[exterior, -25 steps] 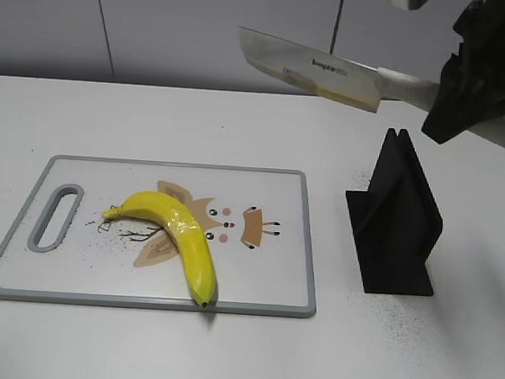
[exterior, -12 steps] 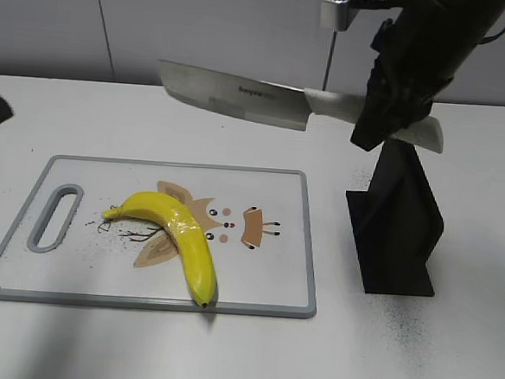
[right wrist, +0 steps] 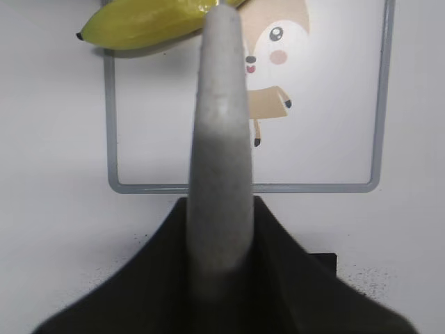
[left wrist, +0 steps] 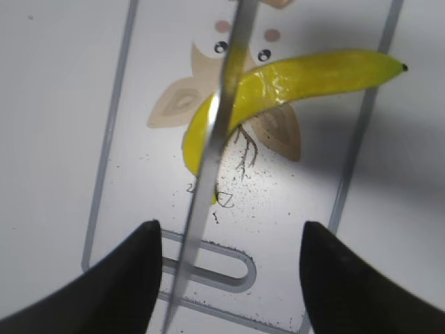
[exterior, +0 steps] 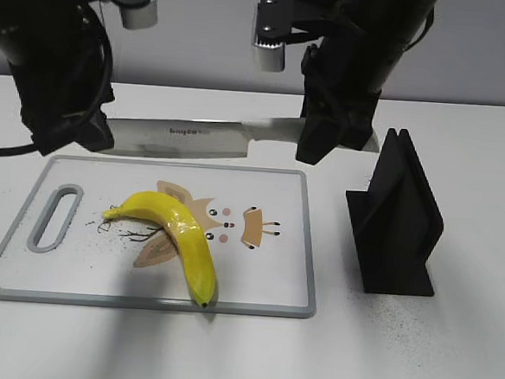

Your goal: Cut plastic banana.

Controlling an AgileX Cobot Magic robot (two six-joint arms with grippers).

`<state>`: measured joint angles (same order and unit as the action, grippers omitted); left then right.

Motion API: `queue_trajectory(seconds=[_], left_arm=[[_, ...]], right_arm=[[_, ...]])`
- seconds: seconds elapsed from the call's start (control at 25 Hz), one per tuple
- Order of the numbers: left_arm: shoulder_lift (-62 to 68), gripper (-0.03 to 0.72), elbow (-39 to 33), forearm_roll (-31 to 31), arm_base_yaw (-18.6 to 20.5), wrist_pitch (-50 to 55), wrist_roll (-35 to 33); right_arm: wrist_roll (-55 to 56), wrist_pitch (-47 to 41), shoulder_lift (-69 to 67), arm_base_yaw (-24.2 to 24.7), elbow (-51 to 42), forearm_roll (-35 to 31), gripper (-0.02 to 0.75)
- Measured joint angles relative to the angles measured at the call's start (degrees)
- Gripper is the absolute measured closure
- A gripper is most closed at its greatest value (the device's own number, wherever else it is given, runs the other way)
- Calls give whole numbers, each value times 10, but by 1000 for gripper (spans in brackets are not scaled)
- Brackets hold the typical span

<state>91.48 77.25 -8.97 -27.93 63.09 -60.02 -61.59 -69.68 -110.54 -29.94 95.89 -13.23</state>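
1. Banana lying flat on a grey-rimmed board on a white surface, stem end toward the board's handle slot, dark tip touching the near rim.
2. Right end effector clamped on the pale handle of a knife, blade held level and edge-down above the board's far side, well clear of the banana; probably lined up for a downward cut.
3. Seen from the left wrist: blade edge-on, crossing over the banana near its middle bend.
4. Left end effector spread wide, holding nothing, hovering by the blade tip over the slot end; probably placed to steady the banana or the blade.
5. Black knife stand upright to the right of the board, slot vacant.
6. Banana uncut; cut not yet begun.
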Motion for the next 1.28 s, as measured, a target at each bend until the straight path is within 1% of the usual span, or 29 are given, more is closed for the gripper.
queue_trajectory(seconds=[0.2,0.24,0.28,0.32,0.36,0.44,0.48,0.56,0.68,0.84,1.08,1.28], left_arm=[[36,108,2,3,0,4,-18],[41,119,2,4,0,0,-19],[45,150,2,6,0,-3,-19],[49,211,2,8,0,-6,-19],[51,288,2,8,0,-9,-19],[51,519,2,9,3,-25,-20],[51,590,2,9,5,-32,-20],[51,655,2,7,13,-43,-20],[52,686,2,7,24,-54,-21],[62,692,3,1,34,-55,-29],[83,694,3,-4,36,-58,-32],[113,694,-7,-52,41,-45,-30]], right_arm=[[-28,0,-14,-1,26,-3,578],[-34,0,-17,-1,28,-5,578],[-37,-1,-18,-1,28,-5,578],[-40,0,-20,-1,29,-5,578],[-41,0,-22,-1,29,-4,578],[-54,0,-25,-1,29,-2,578],[-63,0,-25,-1,29,-2,578],[-74,17,-26,0,30,-2,578],[-82,45,-26,0,30,-2,578],[-88,59,-27,-1,30,-5,578],[-91,66,-27,-1,30,-5,578],[-96,56,-55,-1,27,-10,578]])
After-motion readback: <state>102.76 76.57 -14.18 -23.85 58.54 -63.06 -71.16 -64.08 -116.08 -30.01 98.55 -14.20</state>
